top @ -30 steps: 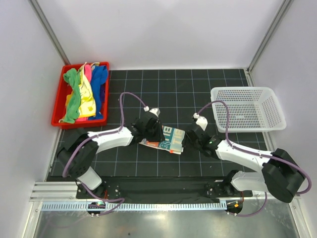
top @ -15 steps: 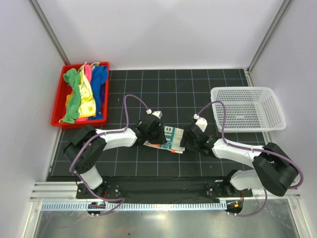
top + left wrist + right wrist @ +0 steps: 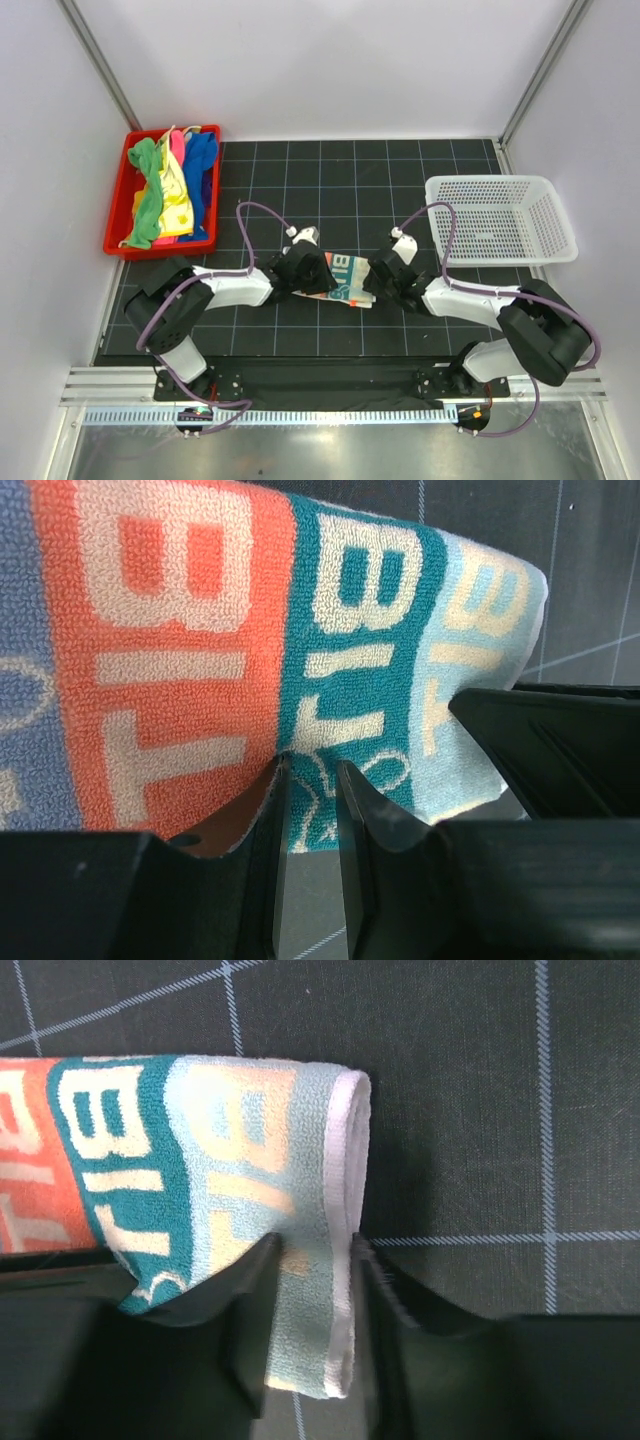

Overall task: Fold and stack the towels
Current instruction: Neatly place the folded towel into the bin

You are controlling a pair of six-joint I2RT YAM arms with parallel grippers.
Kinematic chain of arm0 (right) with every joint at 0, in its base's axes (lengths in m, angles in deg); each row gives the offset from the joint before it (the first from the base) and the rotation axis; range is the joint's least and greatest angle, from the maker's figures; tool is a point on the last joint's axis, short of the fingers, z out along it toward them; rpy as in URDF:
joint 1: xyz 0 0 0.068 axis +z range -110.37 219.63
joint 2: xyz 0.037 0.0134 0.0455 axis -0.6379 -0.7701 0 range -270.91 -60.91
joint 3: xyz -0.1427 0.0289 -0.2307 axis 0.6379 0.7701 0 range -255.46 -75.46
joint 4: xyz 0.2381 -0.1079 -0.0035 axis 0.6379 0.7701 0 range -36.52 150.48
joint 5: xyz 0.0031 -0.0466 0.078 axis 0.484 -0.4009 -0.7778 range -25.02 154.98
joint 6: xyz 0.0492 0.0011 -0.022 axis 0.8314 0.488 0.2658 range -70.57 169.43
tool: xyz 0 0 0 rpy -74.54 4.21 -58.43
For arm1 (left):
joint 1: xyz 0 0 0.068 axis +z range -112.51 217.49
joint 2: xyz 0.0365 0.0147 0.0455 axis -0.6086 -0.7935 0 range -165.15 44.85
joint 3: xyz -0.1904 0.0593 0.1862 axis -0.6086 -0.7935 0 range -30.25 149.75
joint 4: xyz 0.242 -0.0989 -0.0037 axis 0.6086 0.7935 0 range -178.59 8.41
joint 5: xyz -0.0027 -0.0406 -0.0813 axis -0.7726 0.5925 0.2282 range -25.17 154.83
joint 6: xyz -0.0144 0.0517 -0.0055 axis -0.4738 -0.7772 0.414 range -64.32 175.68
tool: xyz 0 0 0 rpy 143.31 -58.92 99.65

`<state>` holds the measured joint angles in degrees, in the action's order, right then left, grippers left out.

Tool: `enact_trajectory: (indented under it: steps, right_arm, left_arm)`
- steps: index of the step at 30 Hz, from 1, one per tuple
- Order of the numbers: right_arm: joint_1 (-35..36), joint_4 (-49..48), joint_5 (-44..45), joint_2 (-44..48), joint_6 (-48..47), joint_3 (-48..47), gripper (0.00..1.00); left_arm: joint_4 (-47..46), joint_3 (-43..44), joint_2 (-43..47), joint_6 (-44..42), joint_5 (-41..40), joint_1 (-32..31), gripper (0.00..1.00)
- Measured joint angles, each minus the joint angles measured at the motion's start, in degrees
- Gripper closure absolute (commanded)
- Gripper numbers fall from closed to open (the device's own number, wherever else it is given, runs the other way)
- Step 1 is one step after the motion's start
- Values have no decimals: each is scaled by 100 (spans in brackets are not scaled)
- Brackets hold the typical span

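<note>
Fingers on both sides have closed in over the last second. My right fingers (image 3: 370, 279) have barely moved across the counter (image 3: 400, 180), and they are still at the right end of the printed towel (image 3: 345, 275). My left fingers (image 3: 318, 277) have barely shifted, and about as much cloth shows between the two as a second ago.

Neither pair is clamped on that towel yet. My left wrist view shows its lower edge between fingers still a little open, and my right wrist view shows the rolled-over hem between the still open tips. The towel lies on the counter to the right of the red bin and nearer me than it, already doubled at the right end. I judge a fold is under way, with the fingers about to grip the cloth so it can be carried over.

By my count there is one printed towel out on the counter. Four more are heaped in the red bin: one green (image 3: 148, 195), one pink (image 3: 177, 150), one yellow (image 3: 175, 200) and one blue (image 3: 203, 175), as far as the heap lets me tell. There is one red bin, and one white basket (image 3: 500, 220) far to its right. Nothing is stacked yet.
</note>
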<state>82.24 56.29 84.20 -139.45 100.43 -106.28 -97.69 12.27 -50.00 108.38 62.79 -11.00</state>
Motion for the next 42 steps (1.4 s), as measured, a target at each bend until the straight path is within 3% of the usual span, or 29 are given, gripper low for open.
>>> enact_trajectory:
  steps: [6,9,18,28,33,42]
  right_arm:
    - [0,37,13,-256,-24,-181,90]
    - [0,153,15,-372,-120,-339,98]
    - [2,1335,258,-562,-885,-1180,99]
    - [-103,3292,1637,-562,-2350,-3040,99]
    - [-619,3648,2085,-562,-3176,-3521,99]
    - [-1858,3930,1895,-649,-4103,-4382,99]
  left_arm:
    - [96,-57,258,133,-101,-42,70]
    - [457,-22,667,59,-184,-52,68]
    - [1637,634,2745,-527,-280,68,65]
    - [3180,684,4645,-1453,-457,289,63]
    - [3740,516,5340,-1725,-588,304,63]
    - [4693,481,6183,-2146,-490,313,61]
